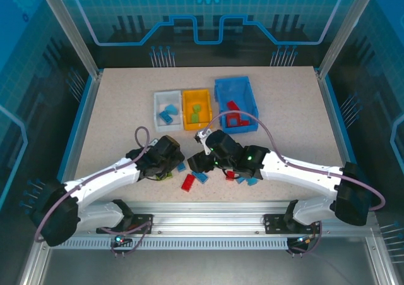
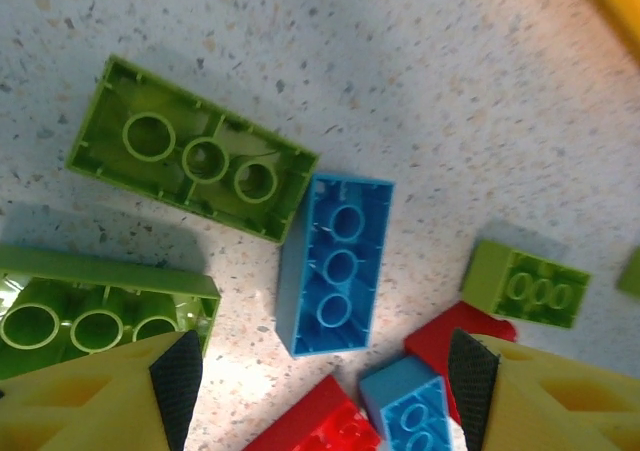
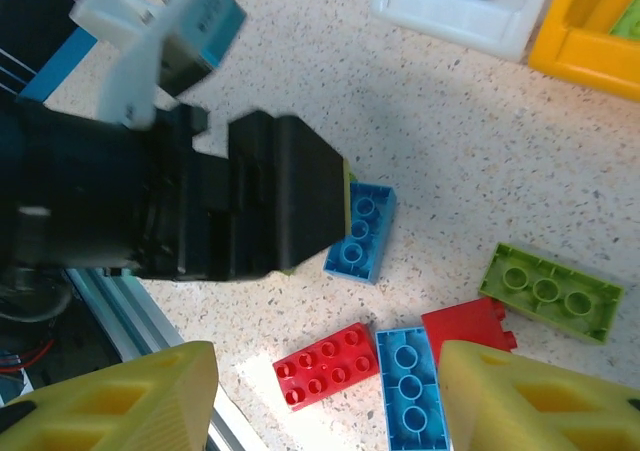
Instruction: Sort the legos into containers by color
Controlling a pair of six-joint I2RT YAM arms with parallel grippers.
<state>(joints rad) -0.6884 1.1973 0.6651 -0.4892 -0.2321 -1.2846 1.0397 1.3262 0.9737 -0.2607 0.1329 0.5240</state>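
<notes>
Loose legos are lying clustered on the table (image 1: 284, 108) near its front edge, under both grippers.

Left wrist cam:
- blue brick (image 2: 335, 266) is lying underside up, three tubes showing. Its long axis is running bottom-to-top of the view, leaning slightly right.
- long green brick (image 2: 190, 161) is also underside up, running diagonally upper-left to lower-right. Its lower end is sitting just beside the blue brick's top.
- second green brick (image 2: 100, 306) is sitting lower left, partly behind a finger pad (image 2: 178, 386).
- small green brick (image 2: 525, 286), red piece (image 2: 455, 336) and small blue brick (image 2: 410, 406) are crowding the right side.
- left gripper (image 2: 325, 371) is hanging spread wide, gripping nothing.

Right gripper (image 3: 325, 361) is also spread and gripping nothing, hovering over a red studded brick (image 3: 325, 364) lying studs up. The left arm (image 3: 200, 201) is blocking the area left of the blue brick.

Behind the pile:
- white bin (image 1: 157, 111) is holding blue pieces (image 1: 167, 115).
- yellow bin (image 1: 185, 111) is holding a green piece (image 1: 197, 113).
- blue bin (image 1: 219, 102) is holding red pieces (image 1: 237, 119).
</notes>
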